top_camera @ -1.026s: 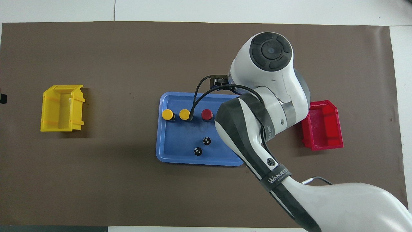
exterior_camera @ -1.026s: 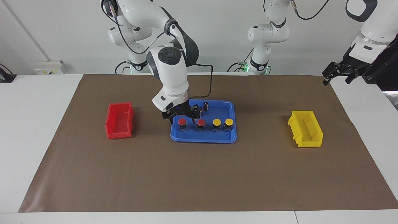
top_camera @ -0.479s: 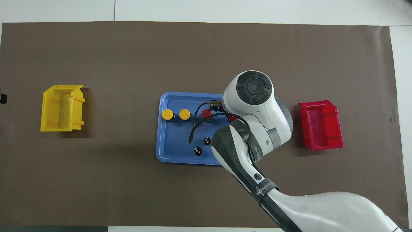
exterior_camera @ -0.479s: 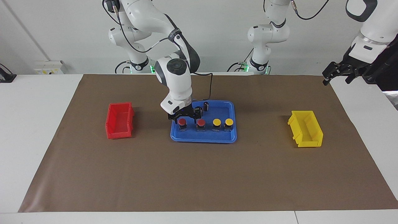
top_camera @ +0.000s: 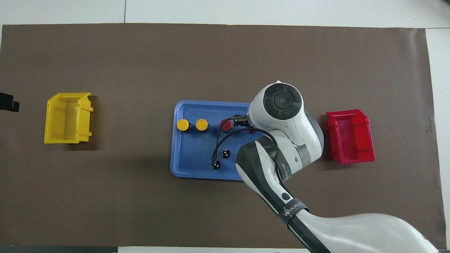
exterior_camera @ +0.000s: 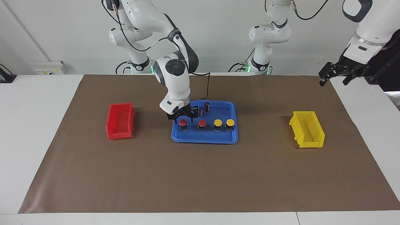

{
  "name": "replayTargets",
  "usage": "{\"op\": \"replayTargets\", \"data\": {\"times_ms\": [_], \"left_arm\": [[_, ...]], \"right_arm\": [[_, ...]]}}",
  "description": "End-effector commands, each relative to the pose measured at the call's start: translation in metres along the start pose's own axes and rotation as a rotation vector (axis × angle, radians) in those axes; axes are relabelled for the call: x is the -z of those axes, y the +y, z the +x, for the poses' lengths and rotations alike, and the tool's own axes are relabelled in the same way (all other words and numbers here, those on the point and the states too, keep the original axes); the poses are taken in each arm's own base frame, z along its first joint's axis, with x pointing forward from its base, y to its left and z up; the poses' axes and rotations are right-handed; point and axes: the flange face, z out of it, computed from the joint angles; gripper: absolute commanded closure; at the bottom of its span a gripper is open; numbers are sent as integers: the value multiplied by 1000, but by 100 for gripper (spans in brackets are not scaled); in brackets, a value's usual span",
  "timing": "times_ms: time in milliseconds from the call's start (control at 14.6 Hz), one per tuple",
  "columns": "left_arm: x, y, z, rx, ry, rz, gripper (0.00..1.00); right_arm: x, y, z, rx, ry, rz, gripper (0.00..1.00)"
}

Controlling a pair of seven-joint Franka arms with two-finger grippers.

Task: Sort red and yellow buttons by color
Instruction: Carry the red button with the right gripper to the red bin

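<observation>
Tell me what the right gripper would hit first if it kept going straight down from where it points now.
Most likely the red button at the right arm's end of the row in the blue tray. The right gripper points down directly over its cap, though the exact gap is unclear.

Two red buttons (exterior_camera: 183, 122), two yellow buttons (exterior_camera: 217, 122), two dark cylinders (exterior_camera: 207, 106), two bins (exterior_camera: 120, 121), one tray (exterior_camera: 204, 139).

Two red buttons (exterior_camera: 192, 123) and two yellow buttons (exterior_camera: 223, 123), upright, one row, in blue tray (exterior_camera: 218, 139)
</observation>
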Motion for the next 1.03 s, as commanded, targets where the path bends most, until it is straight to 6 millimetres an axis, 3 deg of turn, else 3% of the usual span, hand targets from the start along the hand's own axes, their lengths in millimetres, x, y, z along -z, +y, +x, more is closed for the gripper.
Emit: {"op": "replayTargets", "data": {"times_ms": [0, 205, 410, 547, 821, 957], "left_arm": [[2, 10, -6, -26, 4, 12, 0], [1, -2, -10, 0, -14, 10, 0], [0, -20, -12, 31, -18, 10, 0], [-1, -15, -12, 23, -24, 9, 0], [0, -6, -12, 6, -25, 9, 0], [2, 1, -9, -11, -9, 13, 0]], "right_arm": [[-6, 10, -15, 20, 23, 10, 25], [-6, 10, -15, 20, 23, 10, 32], [-6, 10, -15, 18, 23, 10, 51], [-6, 9, -16, 18, 25, 10, 54], [-5, 10, -16, 20, 18, 7, 72], [12, 10, -5, 13, 11, 4, 78]]}}
